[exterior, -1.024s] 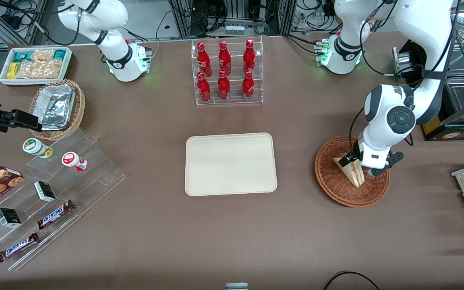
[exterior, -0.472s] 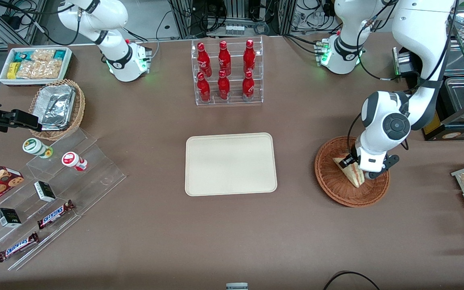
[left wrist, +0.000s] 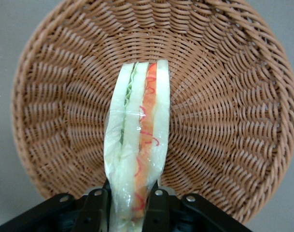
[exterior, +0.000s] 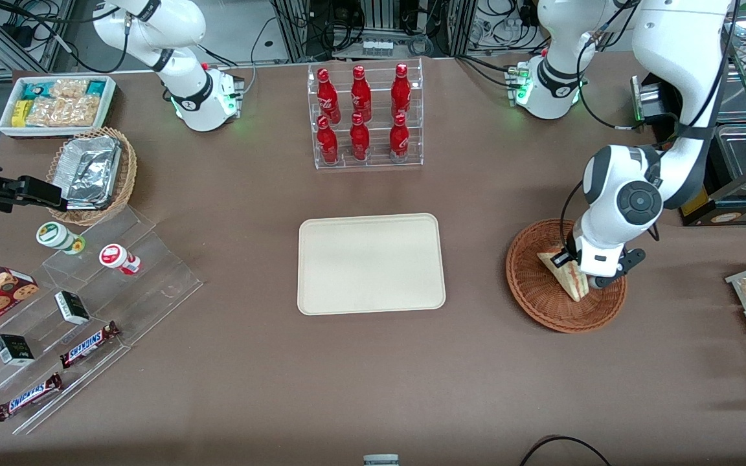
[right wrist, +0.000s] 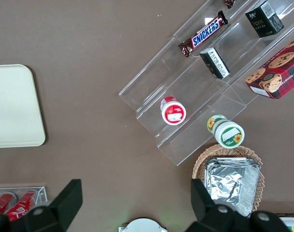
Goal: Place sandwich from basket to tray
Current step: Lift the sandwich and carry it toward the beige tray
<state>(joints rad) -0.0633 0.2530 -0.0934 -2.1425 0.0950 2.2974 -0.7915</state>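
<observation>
Front view reads "SNICKERS" in white lettering on two brown bars [exterior: 89,343] lying on the clear acrylic stepped shelf [exterior: 120,285], well away from the basket [exterior: 541,294] toward the parked arm's end of the table. Six glossy red bottles [exterior: 360,113] with white script too small to read stand in a clear rack, farther from the camera than the basket. That basket is round, shallow, reddish-brown wicker woven in tight concentric rings. The gripper [left wrist: 127,208] sits low over its bowl, its two black fingers [left wrist: 94,205] pressed against both faces of the sandwich [left wrist: 137,154], a film-wrapped wedge of pale bread with red and green filling stripes, its tip over the basket's middle. Between the basket and the shelf lies the tray [exterior: 371,263], smooth, cream, rectangular with rounded corners.
</observation>
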